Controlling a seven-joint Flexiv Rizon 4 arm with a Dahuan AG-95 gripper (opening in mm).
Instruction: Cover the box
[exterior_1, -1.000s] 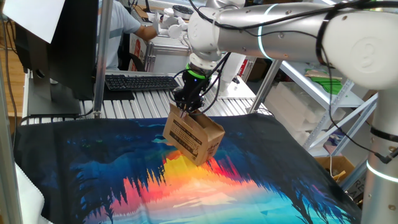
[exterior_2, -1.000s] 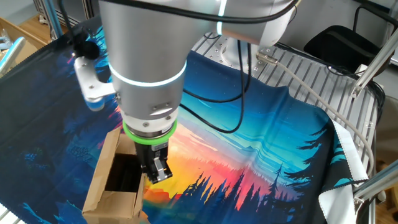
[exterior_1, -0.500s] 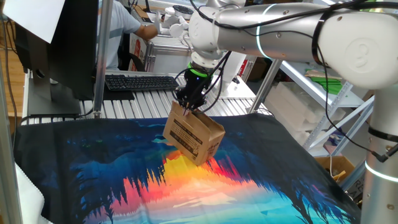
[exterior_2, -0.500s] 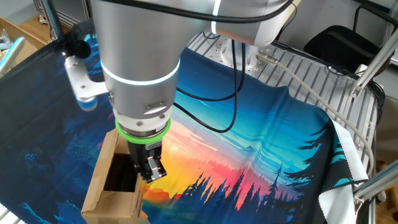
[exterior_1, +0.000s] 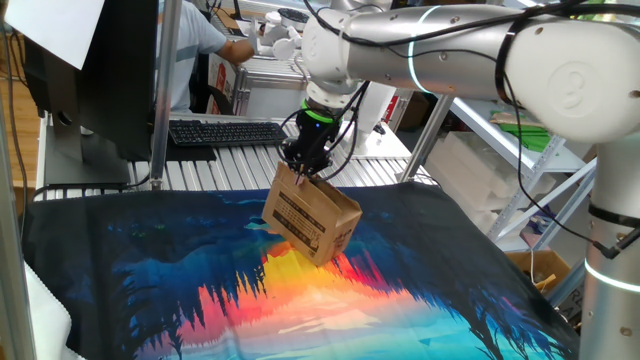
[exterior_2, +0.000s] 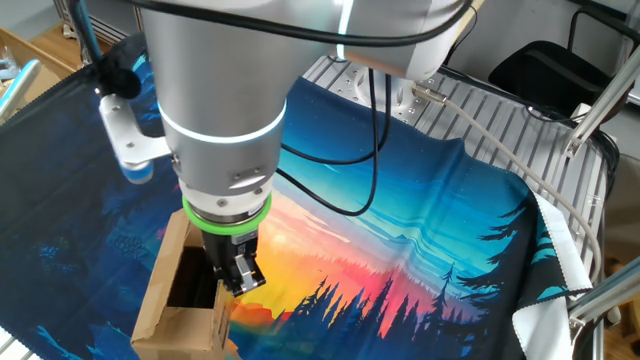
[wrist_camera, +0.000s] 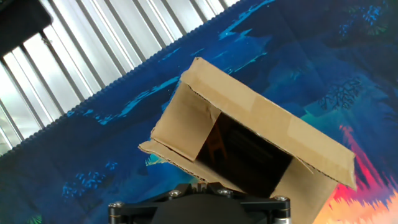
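Hand view shows the box (wrist_camera: 249, 143) still open at centre; our end effector (exterior_2: 238, 283), closed and empty, is pressing flaps; next we'd push one inward.

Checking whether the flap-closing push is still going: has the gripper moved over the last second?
Yes, slightly. In the other fixed view the gripper has shifted left against the cloth's sunset pattern, further over the box's open top.
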